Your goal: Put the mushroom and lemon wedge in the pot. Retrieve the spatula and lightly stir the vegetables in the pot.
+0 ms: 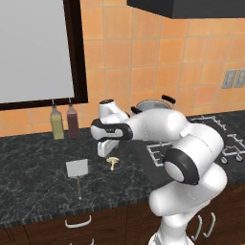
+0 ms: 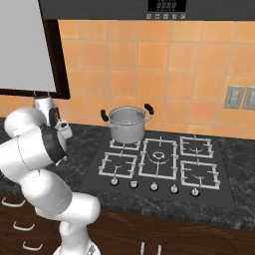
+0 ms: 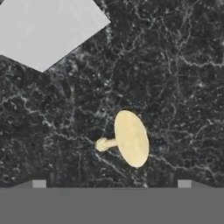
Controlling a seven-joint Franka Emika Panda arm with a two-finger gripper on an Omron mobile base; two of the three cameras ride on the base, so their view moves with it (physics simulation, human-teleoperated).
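The cream-tan mushroom [image 1: 113,162] [image 3: 131,138] lies on its side on the dark marble counter [image 1: 38,158]. My gripper [image 1: 103,152] [image 3: 111,183] hangs just above it and a little to its left. It is open, its two fingertips spread wide with nothing between them. The spatula [image 1: 77,168] lies flat on the counter left of the mushroom, its grey blade [image 3: 48,26] away from the counter's edge and its tan handle toward it. The steel pot [image 1: 153,105] [image 2: 127,123] stands on the stove's back left burner. A faint yellow spot shows inside it; I cannot tell if this is the lemon wedge.
Two bottles, one olive [image 1: 57,123] and one dark red [image 1: 72,121], stand against the tiled wall behind the spatula. The stove [image 2: 159,157] has several burners and a row of knobs. A dark-framed window [image 1: 33,48] sits above the counter.
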